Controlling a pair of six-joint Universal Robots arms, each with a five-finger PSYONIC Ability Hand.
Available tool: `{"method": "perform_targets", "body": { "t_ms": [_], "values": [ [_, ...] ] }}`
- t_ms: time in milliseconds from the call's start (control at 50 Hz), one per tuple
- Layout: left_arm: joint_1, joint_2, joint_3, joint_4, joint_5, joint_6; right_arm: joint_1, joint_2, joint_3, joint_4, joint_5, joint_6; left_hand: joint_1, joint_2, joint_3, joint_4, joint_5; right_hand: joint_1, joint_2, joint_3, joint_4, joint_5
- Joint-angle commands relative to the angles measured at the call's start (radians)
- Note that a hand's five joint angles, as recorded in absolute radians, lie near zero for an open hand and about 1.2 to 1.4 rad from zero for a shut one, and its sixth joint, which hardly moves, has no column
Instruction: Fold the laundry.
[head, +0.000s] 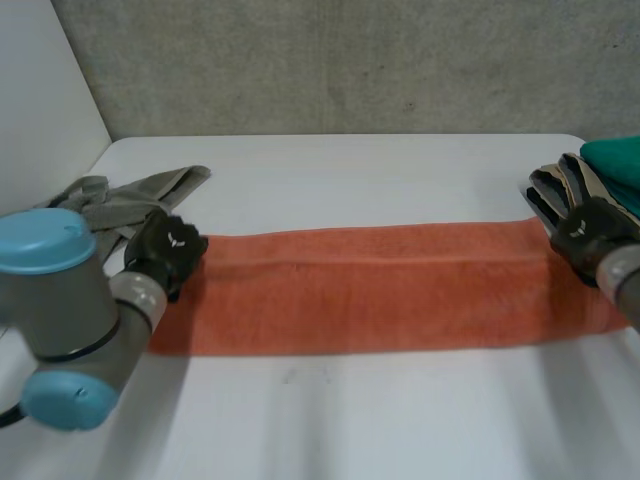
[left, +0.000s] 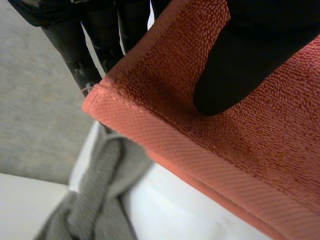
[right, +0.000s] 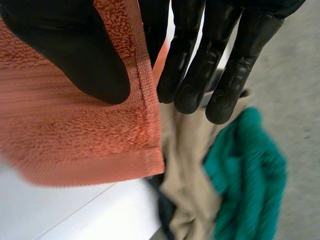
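Note:
A long orange towel is held stretched, its far edge lifted above the white table, from one hand to the other. My left hand is at its left end, on the far corner. In the left wrist view the thumb presses on top of the towel and the fingers reach under the lifted corner, pinching it. My right hand is at the right end, also on the far corner. There the thumb lies on the towel, and the fingers run along behind its hemmed edge.
A crumpled grey cloth lies just behind my left hand, near the table's left edge. A pile of green, beige and dark cloths sits at the far right, right beside my right hand. A concrete wall stands behind the table.

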Motion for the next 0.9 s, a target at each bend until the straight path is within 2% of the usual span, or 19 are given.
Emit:
{"method": "perform_targets", "body": {
  "t_ms": [20,120,240,260,280,300,320,340,360,440,500,620,640,700,720,840,900],
  "values": [
    [-0.004,-0.236,0.228,0.144,0.001,0.049,0.059,0.208,-0.191,-0.173,0.023,0.026,0.244,0.199,0.205,0.197,0.248,0.409,0.222,0.211,0.208,0.229],
    [0.001,-0.385,0.375,0.163,0.001,0.141,0.076,0.35,-0.332,-0.284,0.025,0.026,0.244,0.199,0.205,0.197,0.248,0.409,0.222,0.211,0.208,0.229],
    [0.002,-0.497,0.495,0.213,-0.001,0.166,0.078,0.481,-0.441,-0.383,0.022,0.026,0.244,0.199,0.205,0.197,0.248,0.409,0.222,0.211,0.208,0.229],
    [0.002,-0.505,0.504,0.228,-0.001,0.166,0.078,0.504,-0.46,-0.405,0.023,0.027,0.244,0.199,0.205,0.197,0.248,0.357,0.171,0.16,0.157,0.178],
    [0.002,-0.51,0.511,0.242,-0.002,0.166,0.078,0.516,-0.47,-0.416,0.025,0.032,0.244,0.199,0.205,0.197,0.248,0.206,0.019,0.008,0.005,0.026],
    [0.001,-0.514,0.515,0.257,-0.002,0.165,0.078,0.525,-0.478,-0.425,0.026,0.038,0.163,0.118,0.124,0.116,0.167,0.024,-0.162,-0.174,-0.176,-0.156],
    [-0.001,-0.519,0.515,0.293,-0.004,0.165,0.082,0.539,-0.489,-0.442,0.031,0.056,-0.556,-0.601,-0.595,-0.602,-0.552,-0.597,-0.783,-0.794,-0.797,-0.777],
    [-0.001,-0.519,0.511,0.311,-0.004,0.166,0.084,0.541,-0.49,-0.448,0.032,0.064,-0.929,-0.974,-0.969,-0.976,-0.925,-0.813,-0.999,-1.011,-1.013,-0.993],
    [-0.002,-0.517,0.509,0.327,-0.004,0.166,0.088,0.542,-0.492,-0.453,0.032,0.075,-0.978,-1.023,-1.017,-1.024,-0.974,-0.813,-0.999,-1.011,-1.013,-0.993],
    [-0.014,-0.491,0.472,0.371,-0.001,0.155,0.108,0.516,-0.481,-0.463,0.034,0.116,-0.978,-1.023,-1.017,-1.024,-0.974,-0.813,-0.999,-1.011,-1.013,-0.993],
    [-0.025,-0.427,0.414,0.377,-0.004,0.125,0.114,0.437,-0.435,-0.453,0.034,0.176,-0.978,-1.023,-1.017,-1.024,-0.974,-0.813,-0.999,-1.011,-1.013,-0.993],
    [-0.034,-0.275,0.276,0.376,-0.005,0.033,0.102,0.204,-0.261,-0.428,0.02,0.438,-0.978,-1.023,-1.017,-1.024,-0.974,-0.813,-0.999,-1.011,-1.013,-0.993],
    [-0.034,-0.226,0.23,0.376,-0.004,-0.001,0.099,0.139,-0.224,-0.393,0.01,0.504,-0.978,-1.023,-1.017,-1.024,-0.974,-0.813,-0.999,-1.011,-1.013,-0.993],
    [-0.03,-0.163,0.169,0.374,-0.002,-0.045,0.082,0.067,-0.19,-0.307,-0.03,0.578,-0.978,-1.023,-1.017,-1.024,-0.974,-0.813,-0.999,-1.011,-1.013,-0.993],
    [-0.028,-0.119,0.125,0.373,-0.002,-0.08,0.049,0.035,-0.169,-0.229,-0.071,0.611,-0.978,-1.023,-1.017,-1.024,-0.974,-0.813,-0.999,-1.011,-1.013,-0.993],
    [-0.025,-0.005,-0.003,0.371,0.001,-0.185,-0.063,-0.002,-0.132,0.058,-0.219,0.636,-0.978,-1.023,-1.017,-1.024,-0.974,-0.813,-0.999,-1.011,-1.013,-0.993],
    [-0.027,0.015,-0.038,0.371,0.002,-0.22,-0.094,-0.002,-0.118,0.133,-0.247,0.627,-0.978,-1.023,-1.017,-1.024,-0.974,-0.8,-0.987,-0.998,-1.001,-0.98]
  ]
}}
